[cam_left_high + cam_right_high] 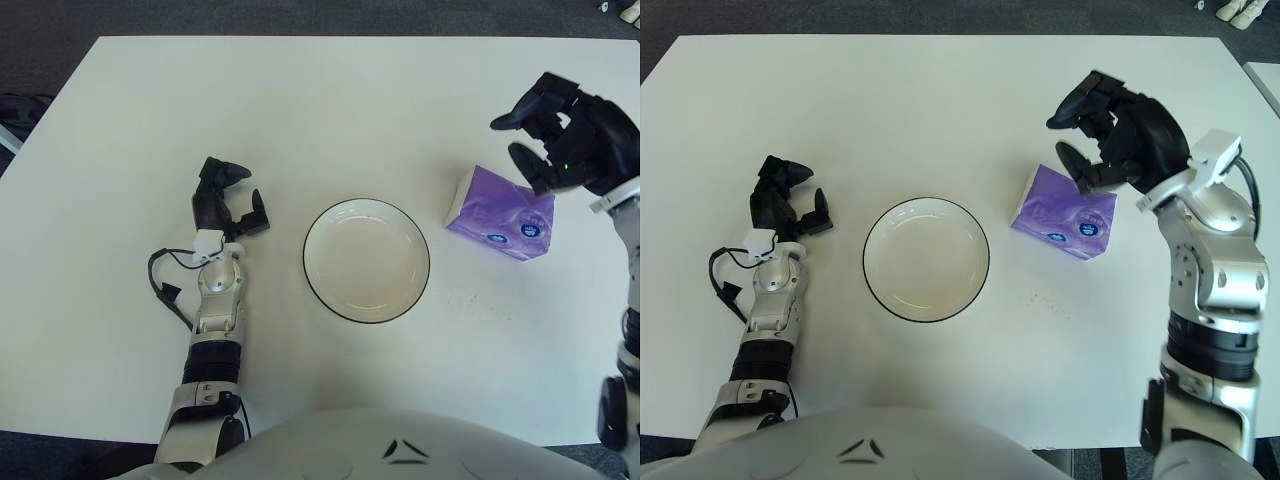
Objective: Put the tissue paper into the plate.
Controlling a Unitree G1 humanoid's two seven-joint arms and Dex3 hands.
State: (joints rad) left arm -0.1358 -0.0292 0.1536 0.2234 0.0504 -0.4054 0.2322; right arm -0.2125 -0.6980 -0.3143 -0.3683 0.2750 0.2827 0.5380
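Purple tissue paper pack [499,212] lay on the white worktop [330,110], right of centre frame, just right of the empty plate [366,260]. Right hand [1110,135] hovered above the pack, fingers spread, holding nothing. Left hand [225,200] sat left of the plate, fingers relaxed, empty.

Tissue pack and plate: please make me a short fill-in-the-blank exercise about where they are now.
1. The purple tissue pack lies on the table, to the ____ of the plate.
2. The plate holds ____.
3. The ____ hand is open above the pack.
4. The left hand shows on the plate's ____ side.

Missing words: right; nothing; right; left
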